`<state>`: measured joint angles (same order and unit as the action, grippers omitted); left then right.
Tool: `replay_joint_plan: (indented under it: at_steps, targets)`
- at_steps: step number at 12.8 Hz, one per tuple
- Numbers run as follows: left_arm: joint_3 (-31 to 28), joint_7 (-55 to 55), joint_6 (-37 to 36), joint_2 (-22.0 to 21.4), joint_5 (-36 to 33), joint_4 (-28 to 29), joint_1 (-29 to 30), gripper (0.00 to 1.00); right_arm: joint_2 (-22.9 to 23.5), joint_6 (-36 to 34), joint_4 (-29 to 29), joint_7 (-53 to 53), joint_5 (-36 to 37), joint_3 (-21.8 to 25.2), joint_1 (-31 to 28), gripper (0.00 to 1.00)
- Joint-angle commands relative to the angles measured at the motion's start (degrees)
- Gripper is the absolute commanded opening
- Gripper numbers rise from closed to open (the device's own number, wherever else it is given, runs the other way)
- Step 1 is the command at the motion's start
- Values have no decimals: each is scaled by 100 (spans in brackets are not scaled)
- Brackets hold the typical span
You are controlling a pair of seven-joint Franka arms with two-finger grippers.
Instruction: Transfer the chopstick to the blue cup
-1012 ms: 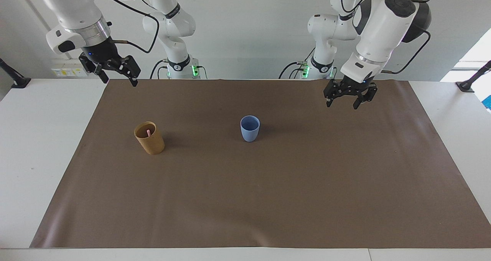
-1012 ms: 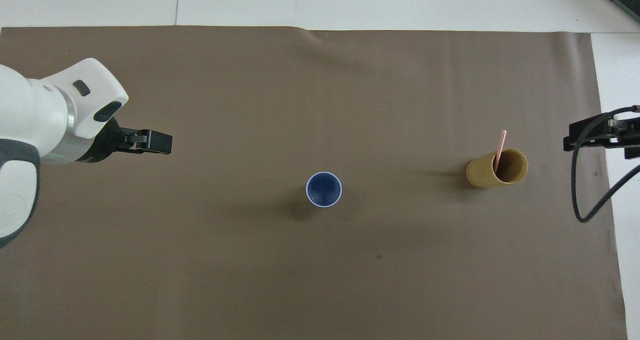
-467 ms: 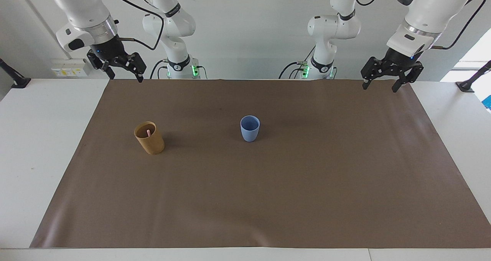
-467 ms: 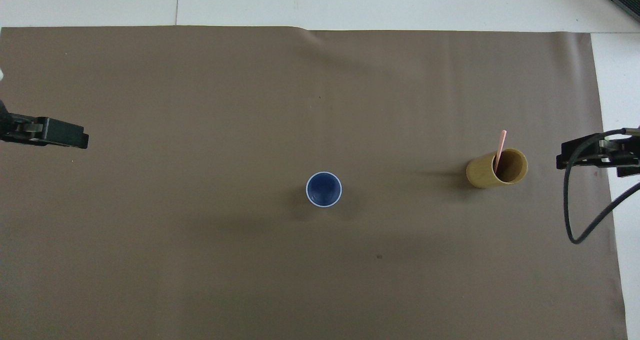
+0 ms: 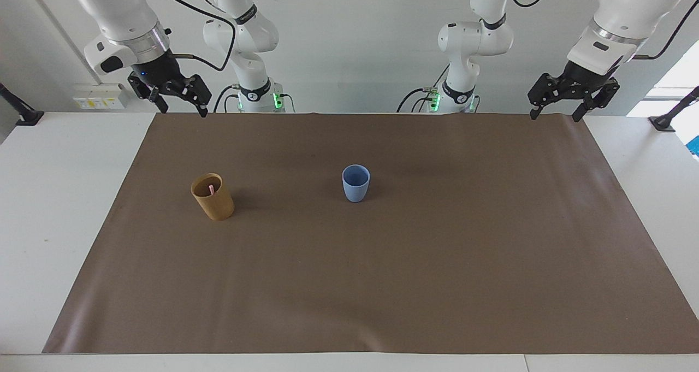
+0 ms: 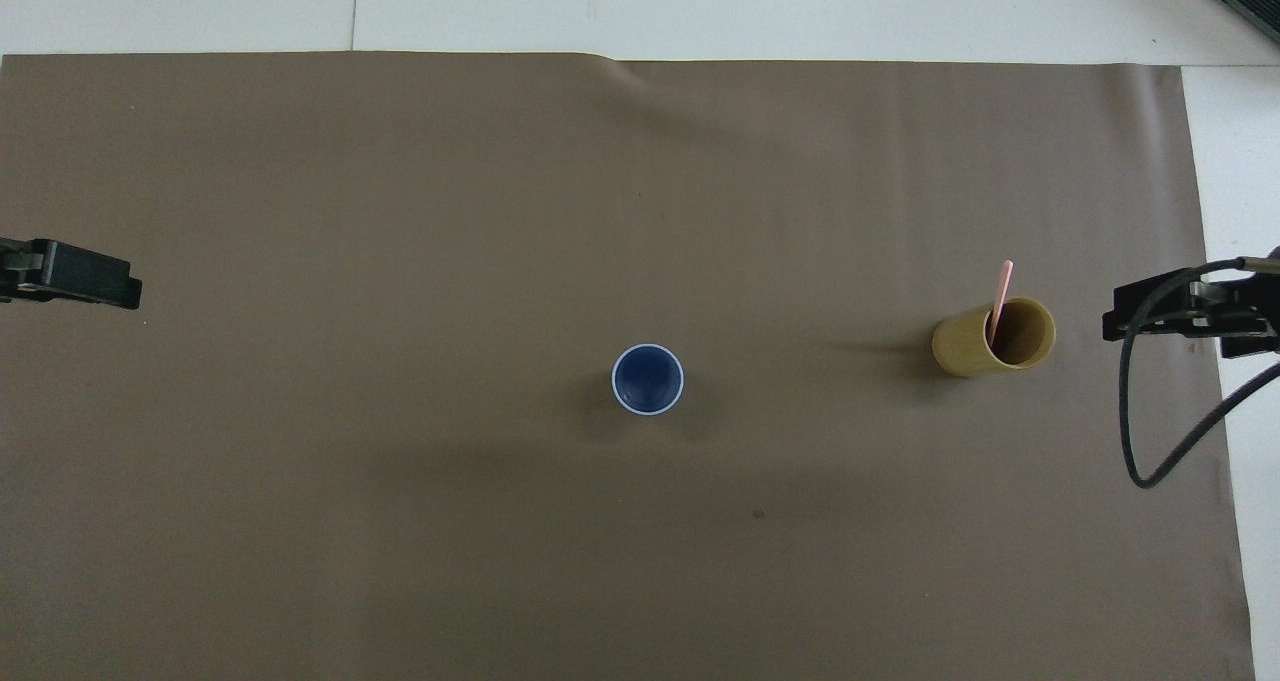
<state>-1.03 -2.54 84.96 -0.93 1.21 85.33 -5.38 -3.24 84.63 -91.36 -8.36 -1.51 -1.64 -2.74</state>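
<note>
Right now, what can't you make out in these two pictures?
- Lower part of the chopstick: hidden inside the brown cup, both views.
- Left gripper and right gripper: cut off by the overhead view's edges.
- Bottom of the blue cup: in shadow.

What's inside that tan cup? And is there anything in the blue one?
A thin pink chopstick stands in the tan cup, leaning on its rim, upper end poking out. Its lower end is hidden by the cup's wall. The blue cup looks empty.

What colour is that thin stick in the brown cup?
Pale pink chopstick; the overhead view shows it best.
</note>
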Motion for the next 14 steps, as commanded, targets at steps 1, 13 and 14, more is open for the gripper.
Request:
replay_joint_plan:
  at_steps: [1, 13, 14]
  targets:
    - [76, -45, -208, -30, -42, -104, 81, 100, -142, 142, -180, -96, -113, -3, -25, 100]
    - [76, -18, -129, -30, -42, -77, 90, 100, -142, 124, -171, -78, -113, -3, -42, 100]
    - [76, -18, -164, -30, -42, -77, 90, 100, -142, 141, -171, -52, -113, -3, -68, 100]
